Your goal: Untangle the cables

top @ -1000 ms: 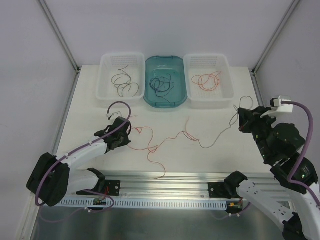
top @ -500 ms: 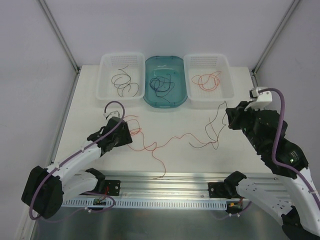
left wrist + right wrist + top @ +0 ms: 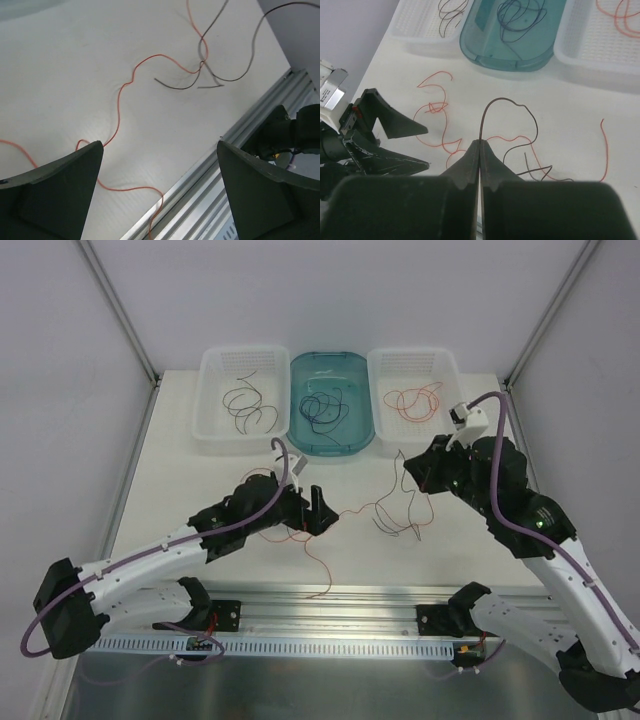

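A long red-orange cable (image 3: 352, 510) snakes over the white table from the left towards the front rail. My left gripper (image 3: 318, 510) hovers over it, open, nothing between its fingers; in the left wrist view the gripper (image 3: 159, 146) frames that cable (image 3: 119, 107). My right gripper (image 3: 405, 468) is shut on a dark brown cable (image 3: 396, 480) partway along it. The right wrist view shows the jaws of that gripper (image 3: 480, 143) pinched together on the cable (image 3: 482, 124), which arches up and loops down across the red-orange cable (image 3: 432, 107).
Three bins stand at the back: a white bin (image 3: 212, 425) with dark brown cables, a teal bin (image 3: 296, 435) with black-blue cables, a white bin (image 3: 455, 425) with red-orange cables. An aluminium rail (image 3: 330, 605) runs along the near edge.
My left gripper has opened, let go of the red-orange cable and moved right towards the centre. My right gripper has carried the dark brown cable leftwards and inwards.
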Available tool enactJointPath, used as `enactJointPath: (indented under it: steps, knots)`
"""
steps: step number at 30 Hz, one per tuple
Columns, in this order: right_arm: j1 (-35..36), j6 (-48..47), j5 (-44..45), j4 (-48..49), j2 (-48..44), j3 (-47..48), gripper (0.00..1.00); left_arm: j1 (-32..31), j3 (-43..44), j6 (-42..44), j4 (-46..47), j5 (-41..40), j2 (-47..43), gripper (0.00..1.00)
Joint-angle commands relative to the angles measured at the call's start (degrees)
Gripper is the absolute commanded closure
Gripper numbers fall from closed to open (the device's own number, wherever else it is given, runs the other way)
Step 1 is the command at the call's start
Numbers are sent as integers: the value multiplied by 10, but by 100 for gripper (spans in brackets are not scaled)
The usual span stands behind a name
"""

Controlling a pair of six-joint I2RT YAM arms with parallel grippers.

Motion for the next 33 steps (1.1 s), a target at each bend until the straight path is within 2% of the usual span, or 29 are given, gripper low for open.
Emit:
enactJointPath:
  steps: [1,8,12,16,24,28,29,31,32,33]
  knots:
    - [2,40,-66,54,8,-23,99,-36,26,24,143,24,48,2]
    - [5,83,-84,99,25,-58,99,-105,54,11,291,9,201,4]
    - [15,98,-86,110,30,-57,99,-129,88,8,309,-40,270,5]
    - [25,108,-79,116,33,-57,99,-133,114,-6,335,-23,324,7]
    - [36,126,-66,126,31,-63,99,-152,140,-22,406,-30,410,21]
    - [40,129,-62,127,31,-63,99,-153,150,-41,427,-34,443,40]
    - [40,129,-61,126,31,-64,99,-153,150,-42,430,-35,444,55]
    - [41,128,-57,122,30,-67,99,-153,144,-42,435,-40,438,66]
    - [41,128,-57,121,28,-68,99,-153,134,-40,444,-46,434,78]
    - [42,130,-56,122,27,-76,99,-153,130,-35,446,-58,423,83]
